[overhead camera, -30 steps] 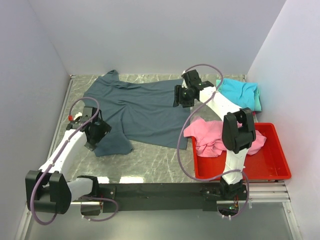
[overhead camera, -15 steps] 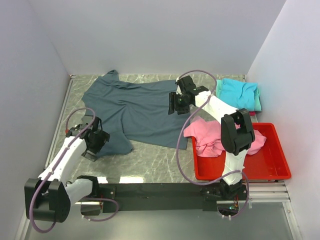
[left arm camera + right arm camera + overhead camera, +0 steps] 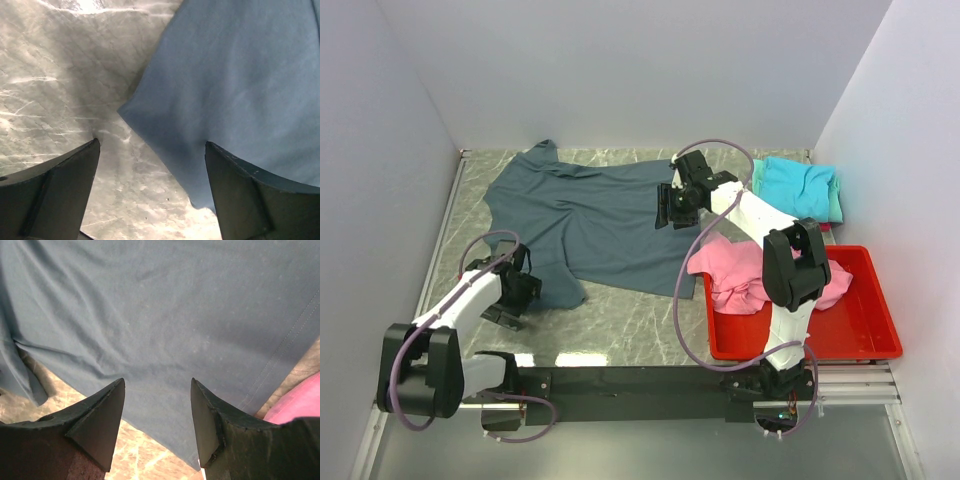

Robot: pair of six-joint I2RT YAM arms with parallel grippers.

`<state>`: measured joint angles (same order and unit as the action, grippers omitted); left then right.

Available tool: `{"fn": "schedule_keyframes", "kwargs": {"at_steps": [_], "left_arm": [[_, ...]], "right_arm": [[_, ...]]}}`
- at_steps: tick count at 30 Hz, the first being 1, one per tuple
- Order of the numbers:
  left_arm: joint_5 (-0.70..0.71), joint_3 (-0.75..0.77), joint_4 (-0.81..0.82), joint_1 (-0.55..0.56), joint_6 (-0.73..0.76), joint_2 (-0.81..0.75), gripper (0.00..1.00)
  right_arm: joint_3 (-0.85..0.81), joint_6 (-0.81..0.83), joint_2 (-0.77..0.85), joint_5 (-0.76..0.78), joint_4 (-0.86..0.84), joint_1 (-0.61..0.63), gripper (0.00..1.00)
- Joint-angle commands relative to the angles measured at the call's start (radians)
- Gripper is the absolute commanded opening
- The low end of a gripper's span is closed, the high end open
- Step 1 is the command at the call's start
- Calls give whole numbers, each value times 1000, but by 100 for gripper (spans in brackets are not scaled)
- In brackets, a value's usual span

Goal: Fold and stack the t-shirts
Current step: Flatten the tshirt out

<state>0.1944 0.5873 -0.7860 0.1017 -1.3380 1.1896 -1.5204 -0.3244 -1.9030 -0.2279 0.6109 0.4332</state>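
The dark slate t-shirt (image 3: 590, 215) lies spread on the marble table, wrinkled, one sleeve reaching the back left. My left gripper (image 3: 520, 295) is low at its near-left corner, open. In the left wrist view that corner (image 3: 240, 85) lies between the fingers, nearer the right finger (image 3: 250, 195), and nothing is gripped. My right gripper (image 3: 667, 210) hovers open over the shirt's right edge. The right wrist view shows the slate cloth (image 3: 160, 315) under the open jaws and pink cloth (image 3: 295, 400) at the right. The pink t-shirt (image 3: 735, 270) is bunched over the bin's left rim. Folded turquoise (image 3: 798, 185) and mint (image 3: 835, 205) t-shirts sit at the back right.
A red plastic bin (image 3: 860, 335) stands at the near right, beside the right arm's base. White walls close in the table on the left, back and right. Bare marble (image 3: 620, 320) runs between the slate shirt and the arms' black base rail.
My left gripper has moved nearer and down to the slate shirt's near-left corner. The right gripper shifted slightly left onto the shirt's right edge, then held still.
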Motion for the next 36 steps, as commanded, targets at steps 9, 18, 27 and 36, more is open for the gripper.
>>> {"fn": "schedule_keyframes", "kwargs": {"at_steps": [9,18,27,36], "left_arm": [[99,22,71,3,-7,61,46],[214,150,44,3,130,114,1],[200,434,-2,1,448,300,7],[152,546,44,1,504,351,84]], "right_arm": [[-11,-1,74,4,1,10,62],[-17,1,73,-1,9,12,62],[-46,10,59,-8,36,10,61],[-58,13,48,-11,58,27,61]]}}
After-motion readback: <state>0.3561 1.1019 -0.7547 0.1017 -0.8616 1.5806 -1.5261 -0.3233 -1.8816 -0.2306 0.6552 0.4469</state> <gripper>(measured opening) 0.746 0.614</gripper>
